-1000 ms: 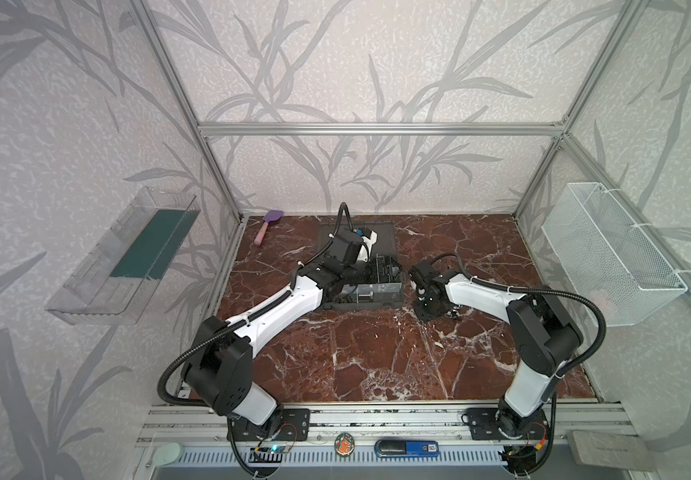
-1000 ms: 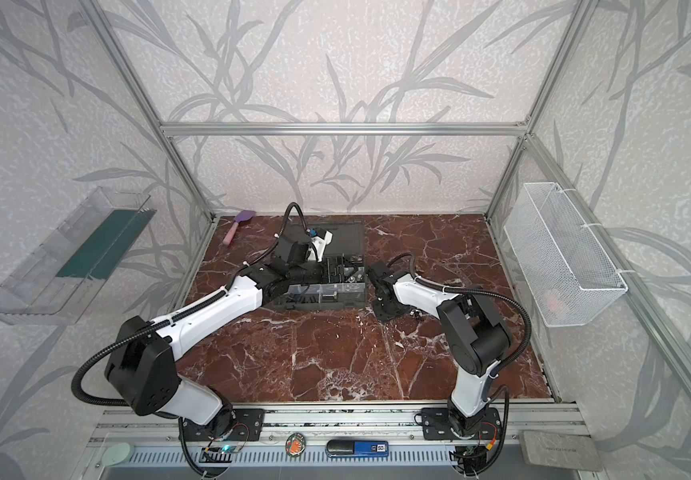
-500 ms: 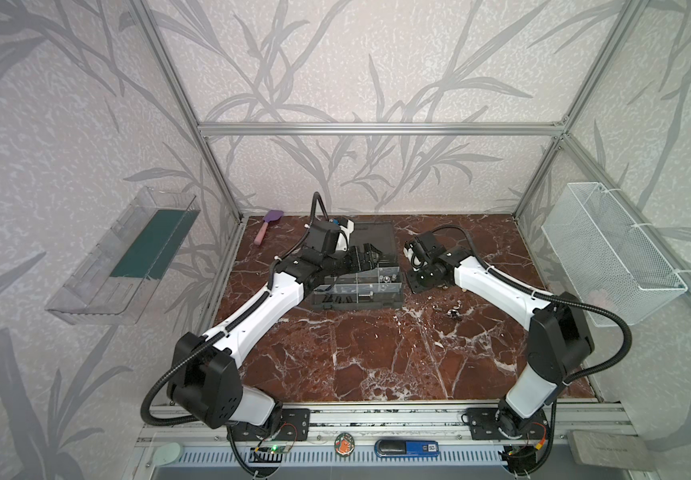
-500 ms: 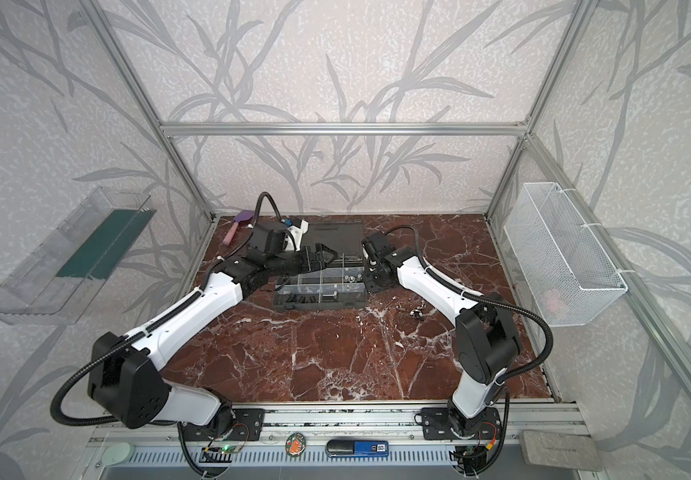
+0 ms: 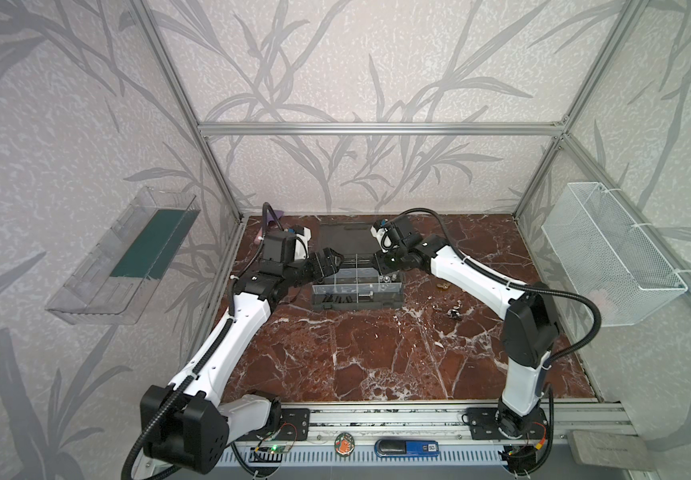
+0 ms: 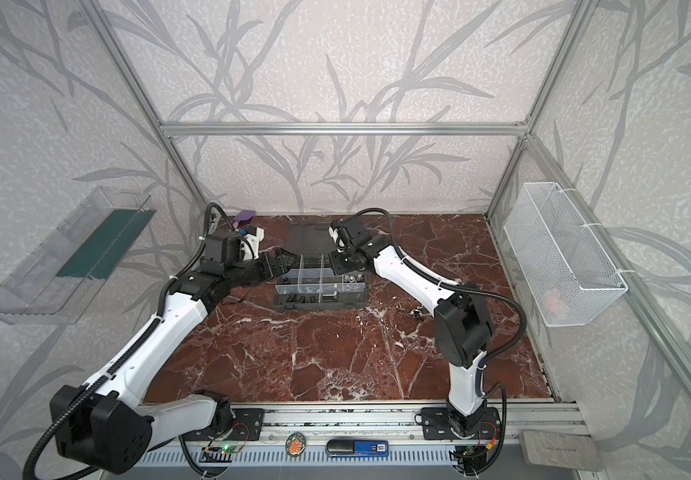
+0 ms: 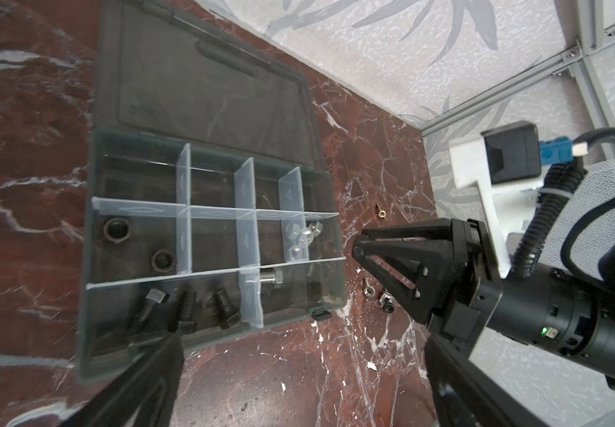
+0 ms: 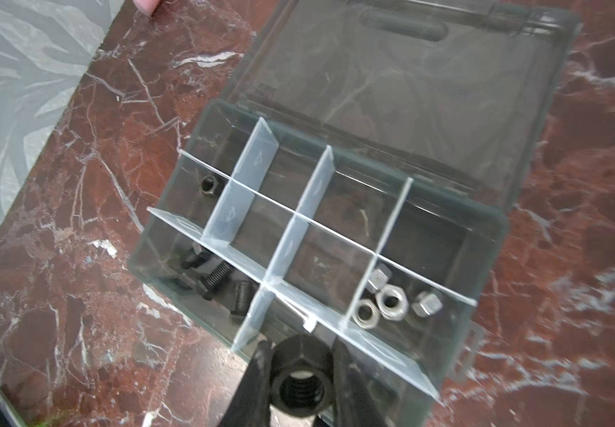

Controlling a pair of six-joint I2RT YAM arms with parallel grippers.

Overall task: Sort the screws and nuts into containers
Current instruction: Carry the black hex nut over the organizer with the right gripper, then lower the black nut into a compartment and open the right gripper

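The dark grey organizer case [image 5: 356, 305] lies open at the back middle in both top views, its compartments split by clear dividers [image 8: 320, 192]. Black screws [image 7: 187, 303], silver hex nuts [image 8: 391, 303] and black nuts [image 7: 117, 229] lie in separate compartments. My right gripper [image 8: 300, 349] is shut on a large black hex nut [image 8: 300, 377], just above the case's right end [image 6: 352, 286]. At the case's left end my left gripper [image 5: 329, 259] stands open and empty, and its fingers [image 7: 158, 362] frame the case's compartments. Loose fasteners [image 5: 454, 311] and a brass nut [image 7: 382, 213] lie on the marble right of the case.
The case's lid [image 5: 344, 237] lies flat behind it. A purple brush [image 6: 246, 216] rests in the back left corner. A clear tray with a green base [image 5: 128, 257] hangs on the left wall, and a white mesh basket [image 5: 609, 253] on the right wall.
My right gripper has come off the table right of the case and moved to the case's right end with the black nut. The left gripper has drawn back left from over the case.
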